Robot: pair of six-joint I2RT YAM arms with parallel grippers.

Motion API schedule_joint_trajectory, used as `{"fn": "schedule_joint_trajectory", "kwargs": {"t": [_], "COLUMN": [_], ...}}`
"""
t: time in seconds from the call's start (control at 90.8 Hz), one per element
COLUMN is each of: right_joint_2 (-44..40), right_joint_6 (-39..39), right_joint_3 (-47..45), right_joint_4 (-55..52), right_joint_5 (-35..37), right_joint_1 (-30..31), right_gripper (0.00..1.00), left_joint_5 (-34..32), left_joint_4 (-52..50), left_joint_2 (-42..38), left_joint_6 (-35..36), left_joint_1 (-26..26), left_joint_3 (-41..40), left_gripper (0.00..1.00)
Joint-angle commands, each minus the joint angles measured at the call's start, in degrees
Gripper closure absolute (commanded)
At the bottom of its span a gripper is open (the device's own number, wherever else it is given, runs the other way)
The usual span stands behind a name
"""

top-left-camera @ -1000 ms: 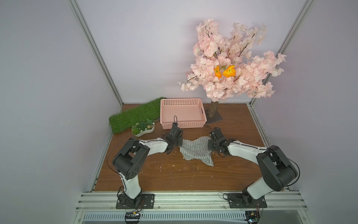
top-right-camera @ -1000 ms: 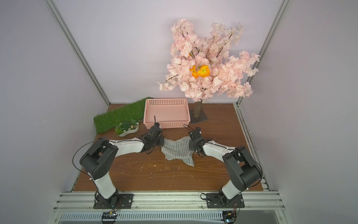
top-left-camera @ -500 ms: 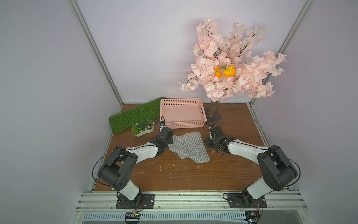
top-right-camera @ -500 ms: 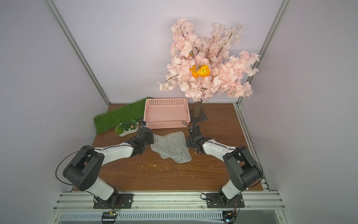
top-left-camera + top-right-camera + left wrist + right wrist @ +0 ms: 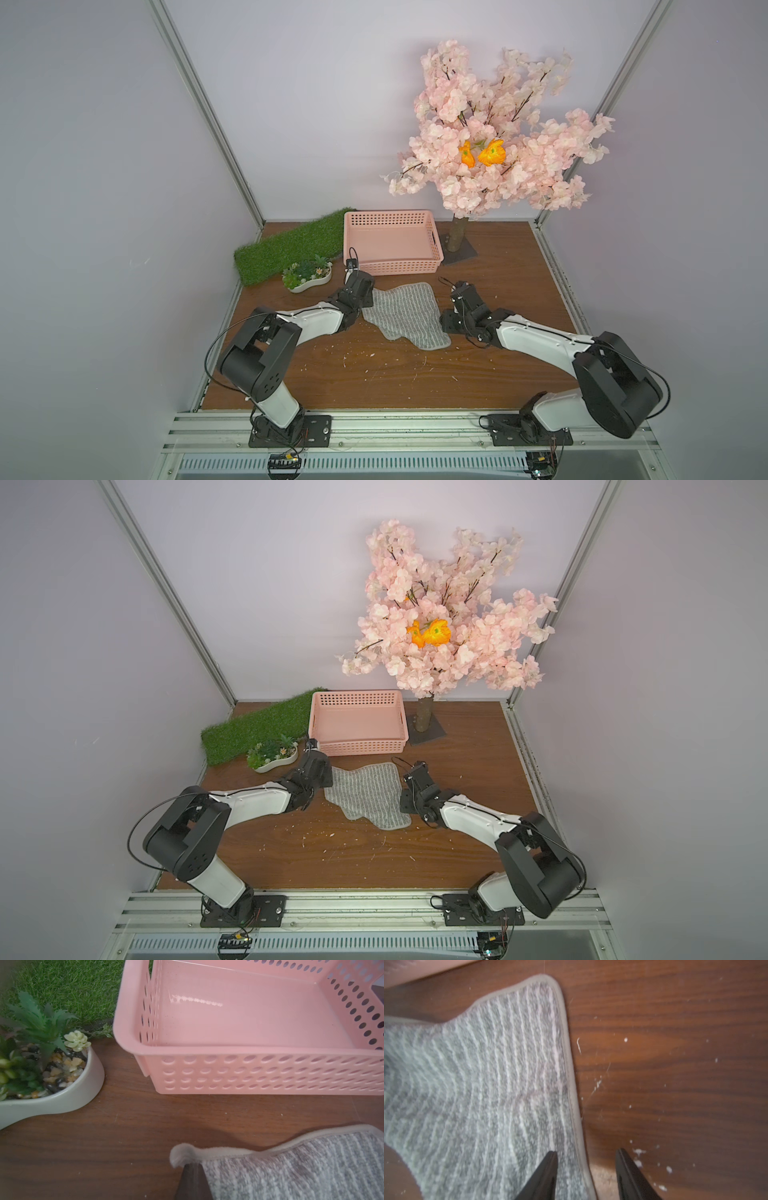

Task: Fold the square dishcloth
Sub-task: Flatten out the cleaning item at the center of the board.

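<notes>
- Left wrist view: the left gripper [image 5: 192,1169] is clamped tight on a corner of the square dishcloth [image 5: 291,1167], near the pink basket [image 5: 228,1068].
- Between the arms the cloth lies rumpled and unfolded.
- The right gripper [image 5: 586,1151] is half-open and empty, straddling the hem; it likely must close there next.

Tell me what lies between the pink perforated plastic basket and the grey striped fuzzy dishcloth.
Only a bare strip of brown wooden tabletop, shown clearly in the left wrist view.
</notes>
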Motion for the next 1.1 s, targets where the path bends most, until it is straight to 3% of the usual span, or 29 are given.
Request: {"fn": "schedule_joint_trajectory", "kwargs": {"t": [0.0, 0.176, 0.341, 0.418, 0.473, 0.55, 0.616, 0.672, 0.826, 0.936, 1.09], "right_joint_2": [-3.5, -4.0, 0.1, 1.6, 1.9, 2.1, 2.2, 2.2, 1.5, 1.3, 1.9], "right_joint_6": [5.0, 8.0, 8.0, 8.1, 8.1, 7.7, 7.1, 6.4, 5.0, 4.4, 4.1], "right_joint_3": [-3.0, -5.7, -5.1, -4.6, -4.4, -3.7, -2.9, -2.0, 0.1, 0.8, 0.6], "right_joint_4": [-1.0, 1.4, 1.5, 0.2, -0.4, -0.9, -1.7, -2.6, -4.7, -5.5, -4.6], "right_joint_5": [0.3, 0.3, 1.4, 3.5, 5.7, 7.9, 9.5, 10.6, 13.0, 13.5, 12.0], "right_joint_1": [1.7, 4.0, 5.4, 5.5, 5.3, 4.4, 3.2, 2.1, 0.3, -0.3, -0.4], "right_gripper": [0.49, 0.47, 0.51, 0.58, 0.68, 0.83, 0.94, 0.99, 1.00, 1.00, 1.00], "left_joint_5": [0.1, 0.4, 1.0, 1.3, 1.8, 3.4, 5.5, 7.2, 11.0, 11.2, 15.5], "left_joint_4": [-1.7, -1.7, -2.0, -2.1, -2.2, -2.0, -1.5, -1.2, -1.3, 0.3, 8.8], "left_joint_2": [0.2, 0.2, 0.8, 1.3, 1.8, 1.6, 0.7, -0.7, -6.4, -11.5, -17.9], "left_joint_6": [-0.8, -1.1, -0.1, 0.5, 1.0, 1.6, 2.4, 3.0, 5.2, 8.8, 20.1], "left_joint_1": [0.5, 0.5, 0.5, 0.5, 0.5, 0.5, 0.5, 0.6, 0.0, -4.2, -14.0], "left_joint_3": [1.1, 1.4, 3.1, 4.0, 4.7, 5.0, 4.6, 4.0, 0.7, -3.9, -14.6], "left_gripper": [1.00, 1.00, 1.00, 1.00, 0.99, 0.89, 0.68, 0.57, 0.50, 0.50, 0.56]}}
